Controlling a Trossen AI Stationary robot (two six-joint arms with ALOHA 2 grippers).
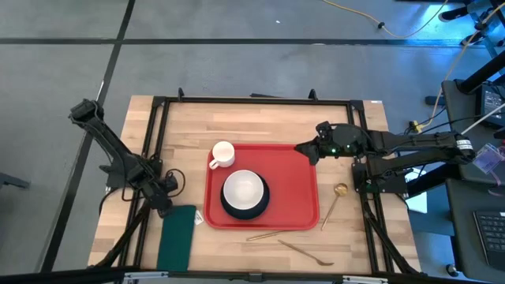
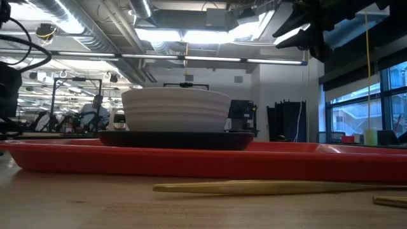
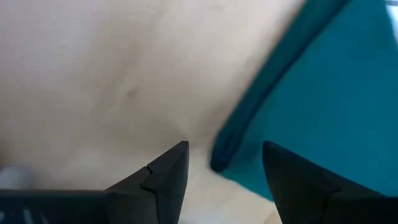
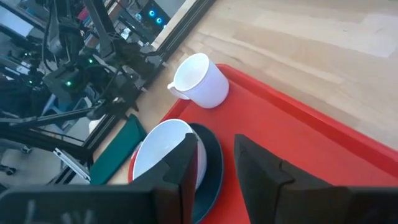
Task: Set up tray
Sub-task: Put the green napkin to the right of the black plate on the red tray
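We see the red tray lying flat in the middle of the wooden table. On it sit a white bowl nested in a dark plate and, toward the far left corner, a white mug. A dark green napkin lies off the tray's near left corner. A gold spoon rests just beside the tray's right edge, and two more gold utensils lie on the wood along its near side. From table height, one of them stretches across in front of the tray's rim.

Our left gripper hangs low over the napkin's far end, fingers partly open with nothing between them. Our right gripper hovers above the tray's far right corner, fingers set with a narrow gap, holding nothing and touching nothing.
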